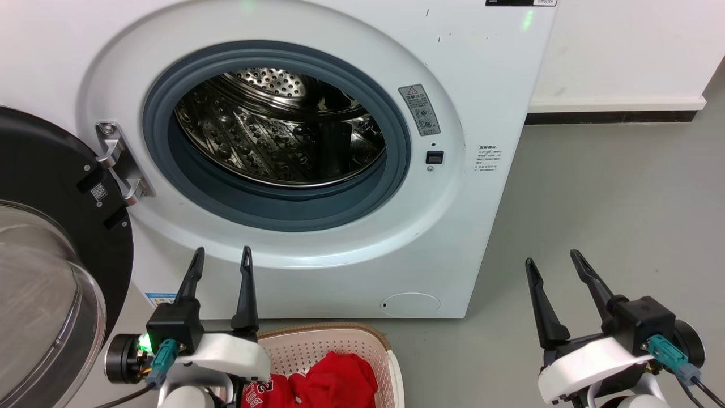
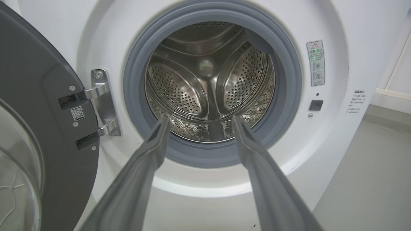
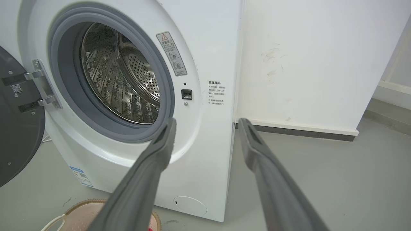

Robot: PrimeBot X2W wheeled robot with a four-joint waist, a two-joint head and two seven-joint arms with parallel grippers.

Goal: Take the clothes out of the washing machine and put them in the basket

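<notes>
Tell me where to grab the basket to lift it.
Probably pinch the basket by its far rim from above with the right gripper, one finger inside. That edge is thin and upright with bare mesh beside it; the clothes lie nearer the robot, and the left gripper hides the near left corner.

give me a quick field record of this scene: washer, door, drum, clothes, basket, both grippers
washer: large white front-loading washing machine on grey floor
door: black-framed round glass door, swung open to the left
drum: perforated steel drum, no garments seen inside
clothes: bright red soft clothes lying in the basket
basket: small cream perforated plastic basket, brown woven-look rim, before the washer
left: left gripper open, holding nothing
right: right gripper open, holding nothing
</notes>
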